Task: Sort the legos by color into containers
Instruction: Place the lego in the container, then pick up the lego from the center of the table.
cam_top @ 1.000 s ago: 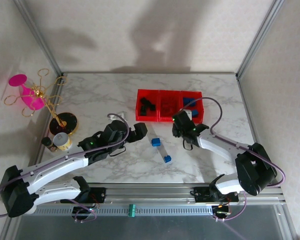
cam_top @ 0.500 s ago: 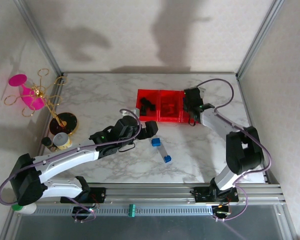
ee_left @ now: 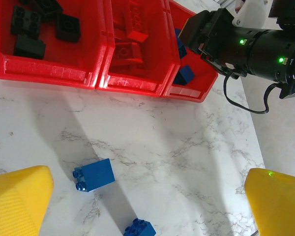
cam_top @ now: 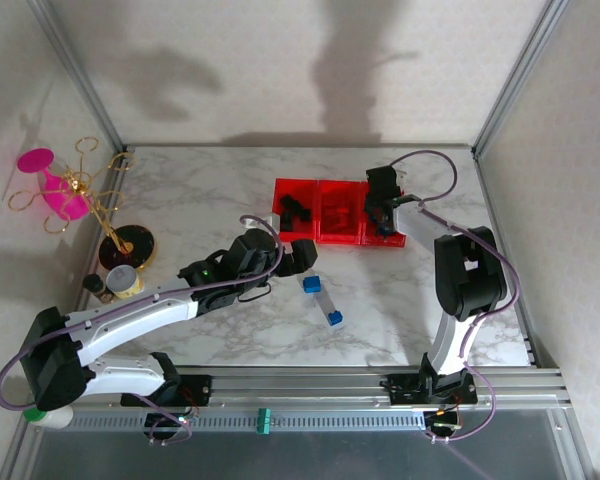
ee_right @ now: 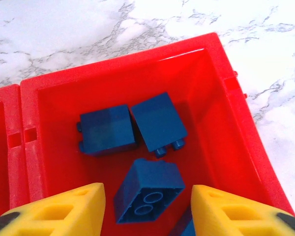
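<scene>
Swung over the right-end bin point(ee_right: 226, 78), the right gripper point(ee_right: 146, 210) gapes empty — the left gripper point(ee_left: 147, 196), also wide and empty, should centre on the larger blue brick point(ee_left: 94, 174) before closing.

Desk point(cam_top: 200, 190): white marble, grey veins. At my far left edge, a gold wire stand point(cam_top: 85, 190) on a round black base point(cam_top: 127, 247), with a pink goblet point(cam_top: 50, 185) tilted among its wires. Just beside the base: a small tin point(cam_top: 125, 282) and a dark bottle point(cam_top: 97, 288). Green clip point(cam_top: 264, 421) on the front rail point(cam_top: 310, 385).
</scene>
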